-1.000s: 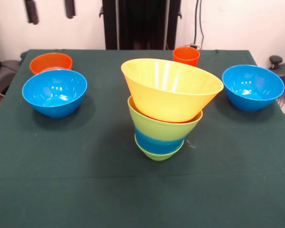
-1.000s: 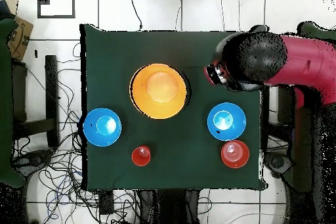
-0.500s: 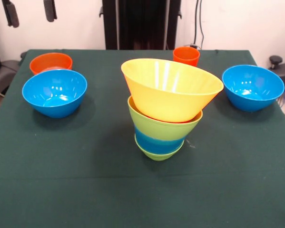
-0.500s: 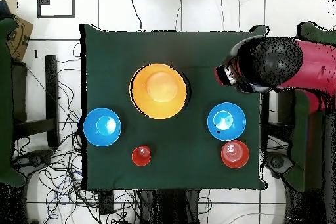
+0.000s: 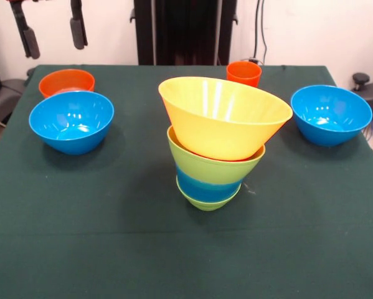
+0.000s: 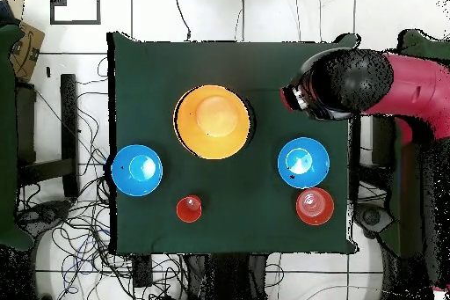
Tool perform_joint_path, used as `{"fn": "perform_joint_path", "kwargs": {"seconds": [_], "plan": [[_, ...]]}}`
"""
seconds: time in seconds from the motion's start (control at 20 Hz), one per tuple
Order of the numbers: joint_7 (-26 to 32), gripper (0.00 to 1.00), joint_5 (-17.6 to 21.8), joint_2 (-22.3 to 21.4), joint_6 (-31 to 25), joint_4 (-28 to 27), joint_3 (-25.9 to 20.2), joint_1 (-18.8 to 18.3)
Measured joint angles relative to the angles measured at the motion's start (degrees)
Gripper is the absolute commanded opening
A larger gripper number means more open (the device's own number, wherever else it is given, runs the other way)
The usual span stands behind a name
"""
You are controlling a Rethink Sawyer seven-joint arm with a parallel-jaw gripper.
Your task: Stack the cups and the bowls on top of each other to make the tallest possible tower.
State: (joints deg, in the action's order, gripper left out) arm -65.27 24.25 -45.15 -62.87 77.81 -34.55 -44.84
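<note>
Tower (image 5: pixel 218 149) sits mid tabletop (image 5: pixel 111 218): small green bowl at the base, blue band, lime bowl, big yellow bowl (image 5: pixel 223 115) on top. The yellow one is tilted, its rim dropping to one side, probably because it sits loosely in the lime bowl instead of nesting flat; risk for anything added on top.

Loose pieces ring the tower, likely left as stock: blue bowl (image 5: pixel 71 120) with orange bowl (image 5: pixel 66 81) just behind it on one side, second blue bowl (image 5: pixel 331 113) on the other, orange cup (image 5: pixel 243 73) behind the tower. None touch the tower.

Gripper (image 5: pixel 52 31) hangs high above the table in front of the near blue bowl, jaws spread wide, holding nothing, two dark fingers (image 5: pixel 78 28) pointing down. Judging by position, it may be heading for the orange or near blue bowl for the next pick. In the overhead view the arm (image 6: pixel 387 85) leaves those bowls clear, and the gripper itself is partly visible there.
</note>
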Motion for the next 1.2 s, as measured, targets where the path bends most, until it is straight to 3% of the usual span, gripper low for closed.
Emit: {"fn": "perform_joint_path", "kwargs": {"seconds": [1.2], "plan": [[0.0,1.0,0.65,3.12,1.66,0.0,-2.01,-1.79]]}}
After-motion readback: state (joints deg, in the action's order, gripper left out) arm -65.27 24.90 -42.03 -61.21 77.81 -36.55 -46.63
